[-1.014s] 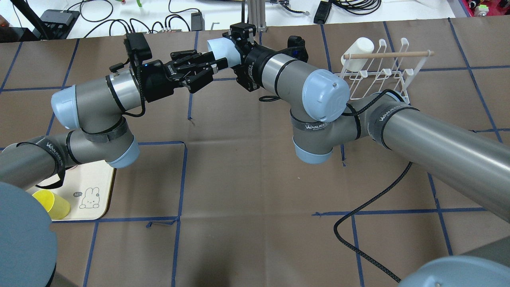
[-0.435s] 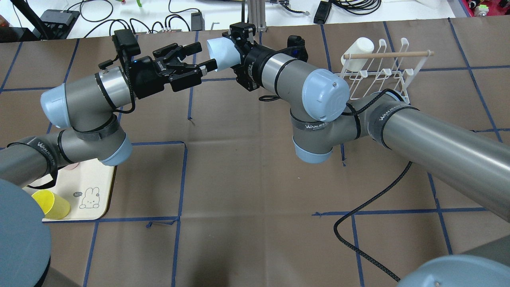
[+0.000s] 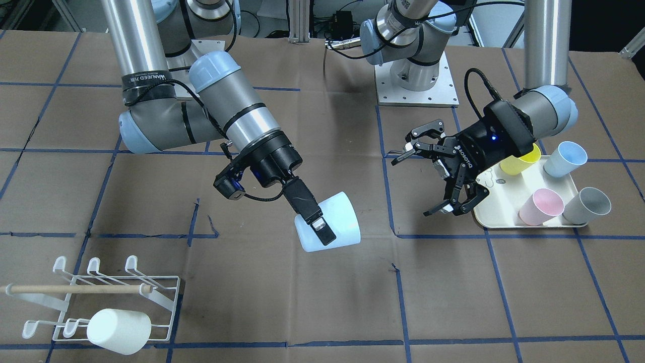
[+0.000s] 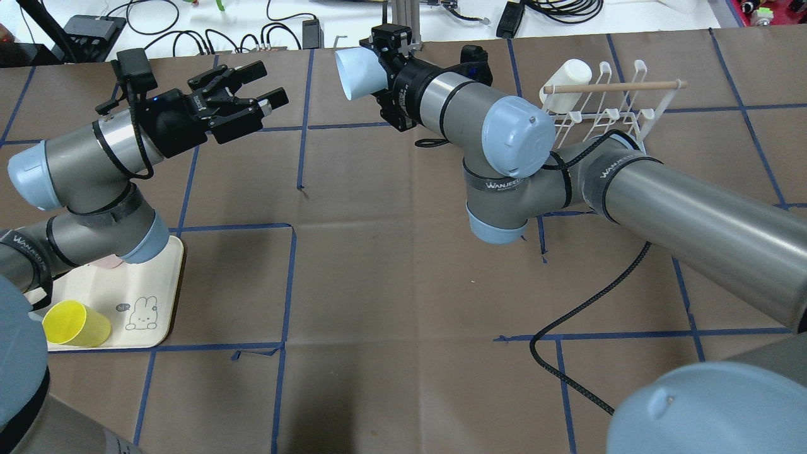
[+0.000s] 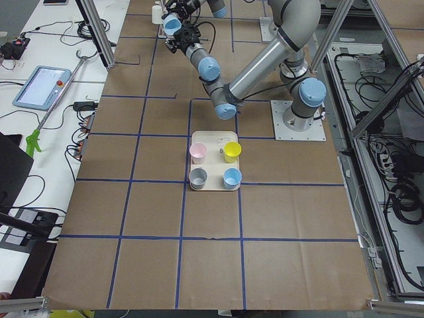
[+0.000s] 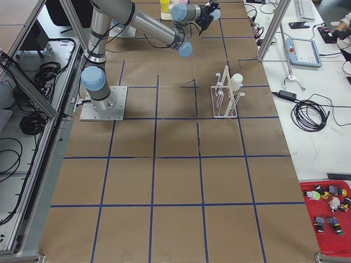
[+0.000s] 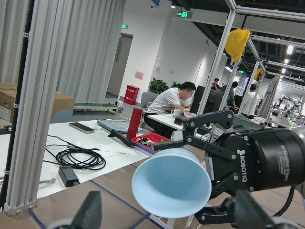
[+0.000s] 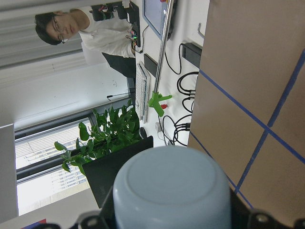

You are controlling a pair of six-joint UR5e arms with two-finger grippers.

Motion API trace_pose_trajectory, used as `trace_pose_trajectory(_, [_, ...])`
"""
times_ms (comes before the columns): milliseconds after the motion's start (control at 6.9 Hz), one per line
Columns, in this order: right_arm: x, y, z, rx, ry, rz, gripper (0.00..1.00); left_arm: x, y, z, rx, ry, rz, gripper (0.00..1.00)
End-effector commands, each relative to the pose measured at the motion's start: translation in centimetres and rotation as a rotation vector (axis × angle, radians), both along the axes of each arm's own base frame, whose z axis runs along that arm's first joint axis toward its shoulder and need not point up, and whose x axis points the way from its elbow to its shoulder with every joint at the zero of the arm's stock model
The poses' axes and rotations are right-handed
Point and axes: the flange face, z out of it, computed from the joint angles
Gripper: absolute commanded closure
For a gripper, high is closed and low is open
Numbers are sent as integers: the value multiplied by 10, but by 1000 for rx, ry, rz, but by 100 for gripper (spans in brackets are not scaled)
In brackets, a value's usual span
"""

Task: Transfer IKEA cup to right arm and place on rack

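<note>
1. Where the left gripper (image 4: 261, 84) was at the rim of the light-blue cup (image 4: 354, 72) a second ago, it now sits well apart from it, with its jaws spread and empty.
2. The right gripper (image 4: 378, 66) alone clamps the cup's closed end and holds it in the air, mouth towards the left gripper.
3. The rack (image 4: 605, 116) has not moved.

From this end I see the right arm (image 6: 142, 22) rising from its base plate (image 6: 104, 103) at the left and reaching toward the far end of the table (image 6: 175, 181). Its right gripper (image 6: 210, 11) is tiny here, with a pale-blue cup (image 6: 215, 13) at its tip; I can't read the grip. The white rack (image 6: 225, 96) stands mid-table, a white cup (image 6: 237, 81) on its far right corner. A red tray (image 6: 329, 216) sits near right.
</note>
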Motion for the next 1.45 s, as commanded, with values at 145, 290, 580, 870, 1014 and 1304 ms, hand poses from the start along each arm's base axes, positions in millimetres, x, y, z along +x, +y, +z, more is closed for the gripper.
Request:
trace_pose_trajectory(145, [-85, -48, 7, -264, 347, 42, 65, 21, -39, 22, 103, 14, 168, 2])
trace_pose_trajectory(290, [-108, -57, 8, -382, 546, 88, 66, 19, -59, 29, 175, -12, 277, 2])
trace_pose_trajectory(580, [-141, -65, 13, -654, 1024, 235, 70, -7, -107, 57, 349, -112, 466, 2])
trace_pose_trajectory(870, [-182, -77, 11, -754, 1331, 336, 70, -32, -136, 103, 660, -287, 607, 2])
trace_pose_trajectory(1014, [-224, -87, 14, -754, 1435, 330, 70, -47, -135, 110, 798, -413, 661, 1])
trace_pose_trajectory(1304, [-289, -114, 31, -754, 1580, 307, 70, -73, -108, 101, 1005, -660, 709, 1])
